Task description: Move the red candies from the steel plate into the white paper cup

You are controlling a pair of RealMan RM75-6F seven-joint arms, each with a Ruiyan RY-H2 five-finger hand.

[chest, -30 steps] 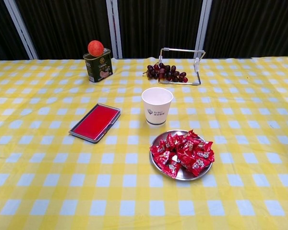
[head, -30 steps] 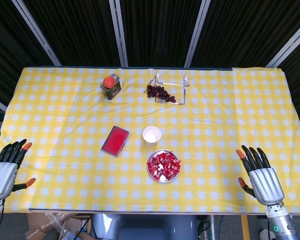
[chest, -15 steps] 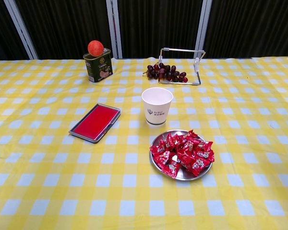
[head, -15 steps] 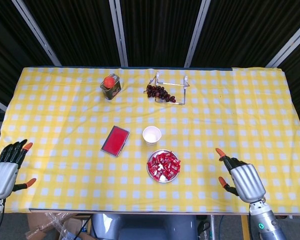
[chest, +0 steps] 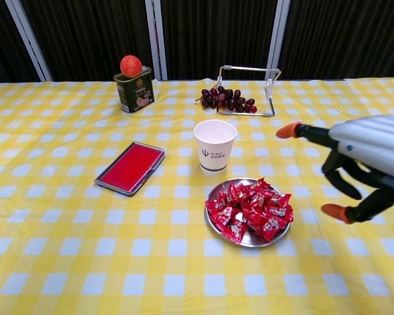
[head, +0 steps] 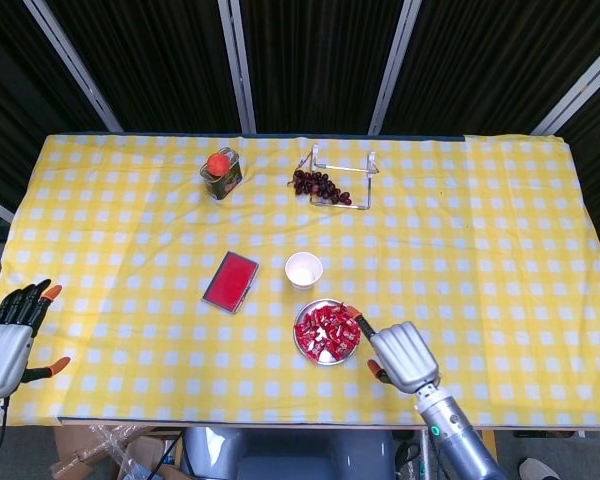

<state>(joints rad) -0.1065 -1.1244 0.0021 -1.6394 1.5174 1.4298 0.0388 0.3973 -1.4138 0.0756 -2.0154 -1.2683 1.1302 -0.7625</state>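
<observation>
Bright, even light; sharp focus

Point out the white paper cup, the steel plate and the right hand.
white paper cup (chest: 215,152), chest view, front wall.
steel plate (chest: 250,240), chest view, bare near rim.
right hand (head: 403,356), head view, back of hand.

Head view looks steeply down from high up, catching the whole yellow-checked tabletop (head: 460,230). Chest view sits low and closer, facing the far dark curtains. Both share the tabletop's middle.
</observation>
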